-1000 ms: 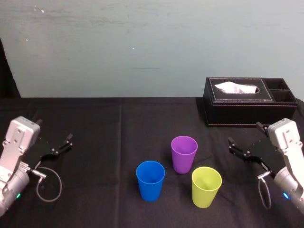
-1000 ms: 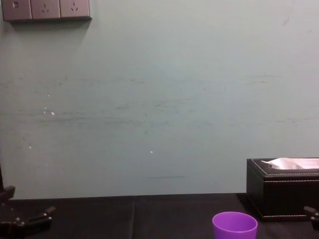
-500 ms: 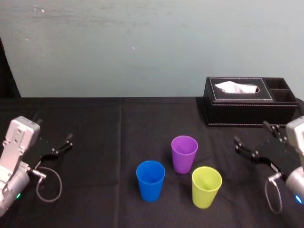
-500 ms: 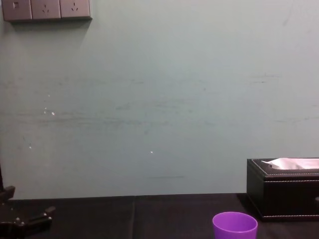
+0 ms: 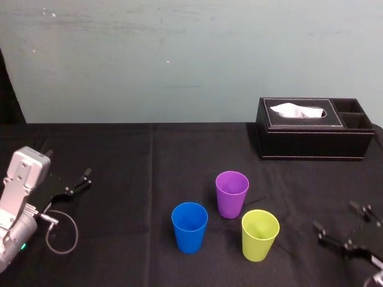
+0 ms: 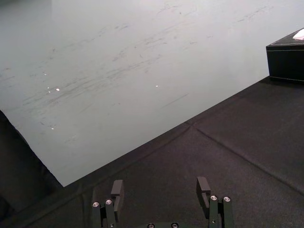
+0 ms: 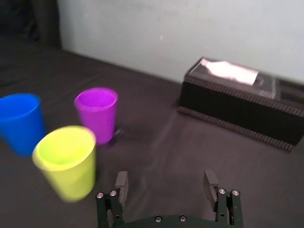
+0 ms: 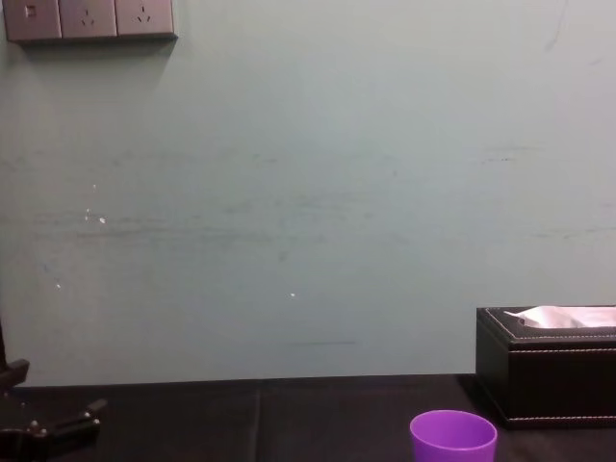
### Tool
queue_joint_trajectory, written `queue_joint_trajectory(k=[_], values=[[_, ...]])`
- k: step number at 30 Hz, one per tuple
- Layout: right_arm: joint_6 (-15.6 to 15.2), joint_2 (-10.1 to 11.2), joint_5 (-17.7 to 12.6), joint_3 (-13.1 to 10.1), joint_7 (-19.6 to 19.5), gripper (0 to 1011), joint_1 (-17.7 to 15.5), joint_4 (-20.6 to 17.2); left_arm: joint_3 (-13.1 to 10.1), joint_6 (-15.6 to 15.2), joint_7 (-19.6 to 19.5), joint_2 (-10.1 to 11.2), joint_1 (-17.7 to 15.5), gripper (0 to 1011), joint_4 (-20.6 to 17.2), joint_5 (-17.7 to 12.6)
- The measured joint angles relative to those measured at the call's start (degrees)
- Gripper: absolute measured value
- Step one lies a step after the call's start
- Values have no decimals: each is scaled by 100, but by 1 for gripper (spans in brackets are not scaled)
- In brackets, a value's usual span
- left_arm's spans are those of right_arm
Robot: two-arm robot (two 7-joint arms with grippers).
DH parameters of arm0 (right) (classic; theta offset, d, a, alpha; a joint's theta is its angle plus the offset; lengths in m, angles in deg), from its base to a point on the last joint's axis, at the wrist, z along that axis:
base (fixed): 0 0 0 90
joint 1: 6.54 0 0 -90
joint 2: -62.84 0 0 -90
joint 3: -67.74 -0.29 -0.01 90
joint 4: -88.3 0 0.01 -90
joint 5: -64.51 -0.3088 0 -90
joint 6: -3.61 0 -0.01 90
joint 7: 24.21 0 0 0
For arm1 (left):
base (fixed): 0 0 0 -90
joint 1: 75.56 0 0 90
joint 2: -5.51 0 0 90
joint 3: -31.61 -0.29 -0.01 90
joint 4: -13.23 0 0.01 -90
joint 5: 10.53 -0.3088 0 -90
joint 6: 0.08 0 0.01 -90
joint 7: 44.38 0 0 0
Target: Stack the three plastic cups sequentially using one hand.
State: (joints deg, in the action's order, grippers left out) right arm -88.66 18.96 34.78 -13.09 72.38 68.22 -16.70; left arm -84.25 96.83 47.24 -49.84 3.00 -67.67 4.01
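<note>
Three plastic cups stand upright and apart in a tight group on the black cloth: a purple cup [image 5: 232, 193] [image 7: 97, 114] [image 8: 453, 438] at the back, a blue cup [image 5: 190, 226] [image 7: 20, 122] front left, a yellow-green cup [image 5: 260, 234] [image 7: 66, 161] front right. My right gripper [image 5: 334, 216] [image 7: 165, 176] hangs open and empty near the table's front right corner, to the right of the yellow-green cup and clear of it. My left gripper [image 5: 69, 163] [image 6: 160, 183] rests open and empty at the far left.
A black tissue box [image 5: 314, 128] [image 7: 237, 102] [image 8: 549, 366] with side compartments stands at the back right. A cable loop [image 5: 60, 233] hangs by the left arm. A pale wall rises behind the table's far edge.
My right gripper has drawn back from in front of the tissue box toward the front right corner, still open. The cups and the left arm have not moved.
</note>
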Motion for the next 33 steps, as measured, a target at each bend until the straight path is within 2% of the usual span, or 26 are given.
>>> queue_joint_trajectory(k=[1, 2, 4, 7, 12, 21, 23, 33], values=[[0, 0, 0, 0, 0, 1004, 0, 0, 0, 0, 0, 0, 0, 1000, 0, 0], [-66, 65, -85, -101, 37, 1004, -234, -134, 0, 0, 0, 0, 0, 1000, 0, 0], [-190, 135, -202, -211, 94, 1004, -500, -305, 0, 0, 0, 0, 0, 1000, 0, 0], [-310, 203, -299, -290, 205, 1004, -750, -474, 0, 0, 0, 0, 0, 1000, 0, 0], [-473, 242, -323, -254, 395, 1004, -868, -621, 0, 0, 0, 0, 0, 1000, 0, 0], [-691, 64, -126, 89, 628, 1004, -587, -640, 0, 0, 0, 0, 0, 1000, 0, 0], [-759, -52, -29, 238, 688, 1004, -422, -588, 0, 0, 0, 0, 0, 1000, 0, 0], [-876, -454, 402, 560, 693, 1004, -1, -370, 0, 0, 0, 0, 0, 1000, 0, 0]])
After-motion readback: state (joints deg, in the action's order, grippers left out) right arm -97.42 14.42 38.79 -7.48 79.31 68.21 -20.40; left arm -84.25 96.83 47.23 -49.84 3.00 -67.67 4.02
